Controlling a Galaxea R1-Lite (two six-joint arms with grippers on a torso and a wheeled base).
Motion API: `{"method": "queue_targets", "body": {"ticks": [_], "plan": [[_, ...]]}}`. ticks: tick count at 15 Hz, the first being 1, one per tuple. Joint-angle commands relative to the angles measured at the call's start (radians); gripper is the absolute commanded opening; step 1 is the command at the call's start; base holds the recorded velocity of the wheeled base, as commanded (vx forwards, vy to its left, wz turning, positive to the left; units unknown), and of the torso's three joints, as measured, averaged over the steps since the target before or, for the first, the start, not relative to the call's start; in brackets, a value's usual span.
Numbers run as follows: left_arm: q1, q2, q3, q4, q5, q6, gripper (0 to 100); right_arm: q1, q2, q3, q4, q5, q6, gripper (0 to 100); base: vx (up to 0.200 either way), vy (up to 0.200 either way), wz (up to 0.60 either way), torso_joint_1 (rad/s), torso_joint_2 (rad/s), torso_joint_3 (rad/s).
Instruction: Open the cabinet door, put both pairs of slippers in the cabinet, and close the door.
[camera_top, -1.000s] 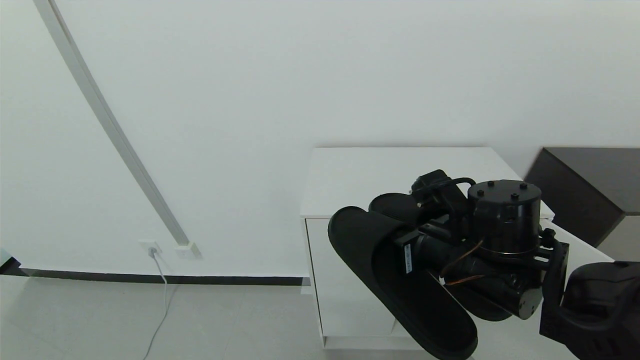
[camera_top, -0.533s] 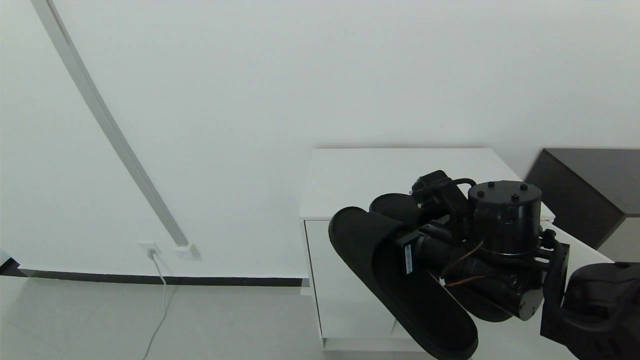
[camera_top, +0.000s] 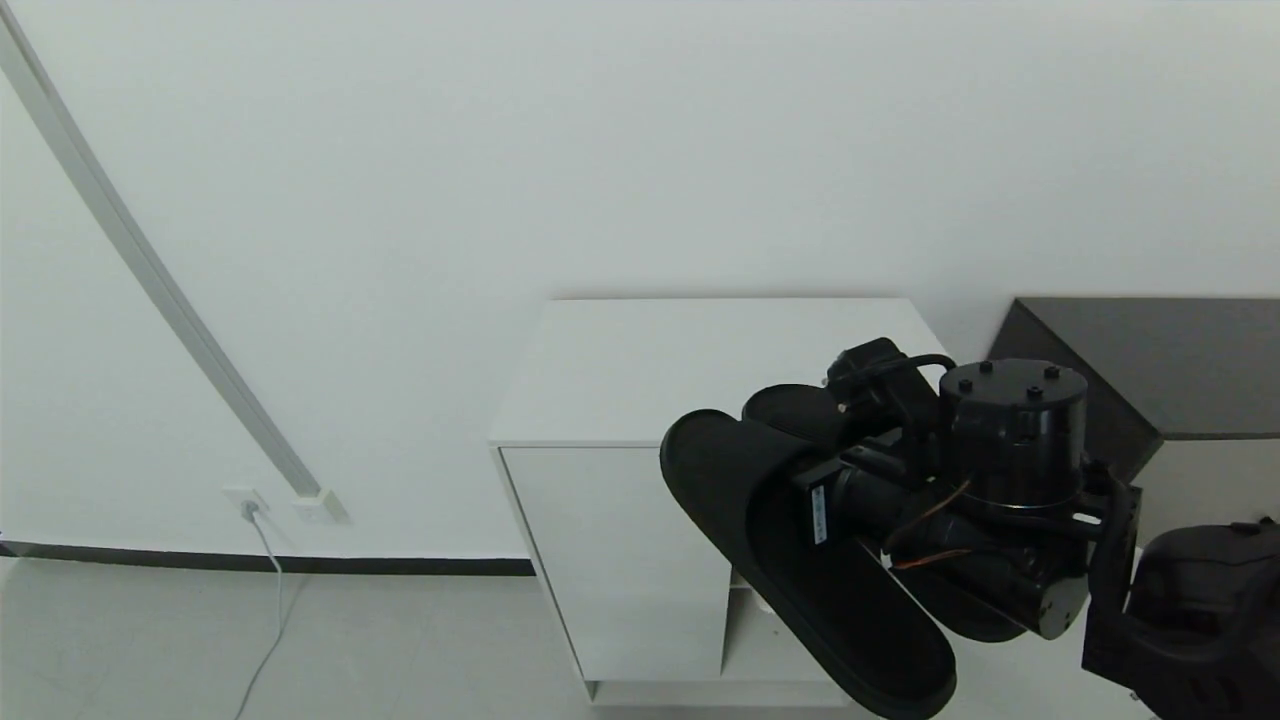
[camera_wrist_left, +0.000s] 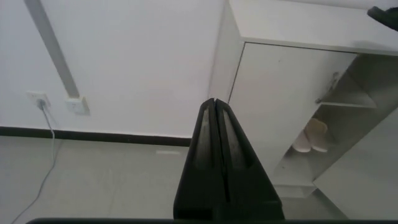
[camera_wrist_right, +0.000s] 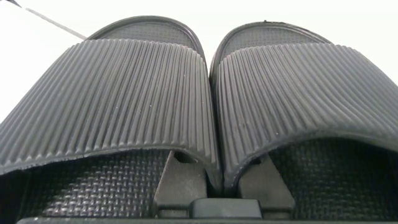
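We note, far left, a flat grey strip slanting down the white wall to a white wall socket. A white cable trails from it to the floor. Our left gripper is clenched, fingers pressed together on nothing, pointed toward the white box-shaped cabinet. The cabinet's right side stands open. A pale pair of slippers sits in the lower compartment, under a shelf. Further right, our right gripper grasps the black ribbed-strap pair of slippers, side by side, in the air before the cabinet front. Far right, a dark grey block of furniture stands just beside the cabinet.
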Motion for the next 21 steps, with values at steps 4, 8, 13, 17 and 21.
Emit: {"method": "queue_targets", "body": {"ticks": [4,8,13,17,21], "plan": [[0.0,0.001,0.0,0.0,0.001,0.0,0,0.005,-0.001,0.0,-0.002,-0.018,0.0,0,0.0,-0.2,0.0,0.001,0.0,0.002],[0.0,0.001,0.0,0.0,0.001,-0.003,0,0.008,-0.002,0.012,-0.026,-0.018,0.002,0,0.0,-0.2,0.0,0.004,0.0,0.004],[0.0,0.001,0.0,0.0,0.001,-0.003,0,0.043,-0.015,0.054,-0.094,-0.008,-0.007,0,0.0,0.0,0.0,0.0,0.0,0.0],[0.0,0.001,0.0,0.0,0.001,-0.003,0,0.097,-0.058,0.098,-0.092,-0.004,-0.012,0,0.0,0.0,0.0,0.0,0.0,0.0],[0.0,0.001,0.0,0.0,0.001,-0.003,0,0.113,-0.081,0.137,-0.092,0.0,-0.033,0,0.0,0.0,0.0,0.0,0.0,0.0]]}}
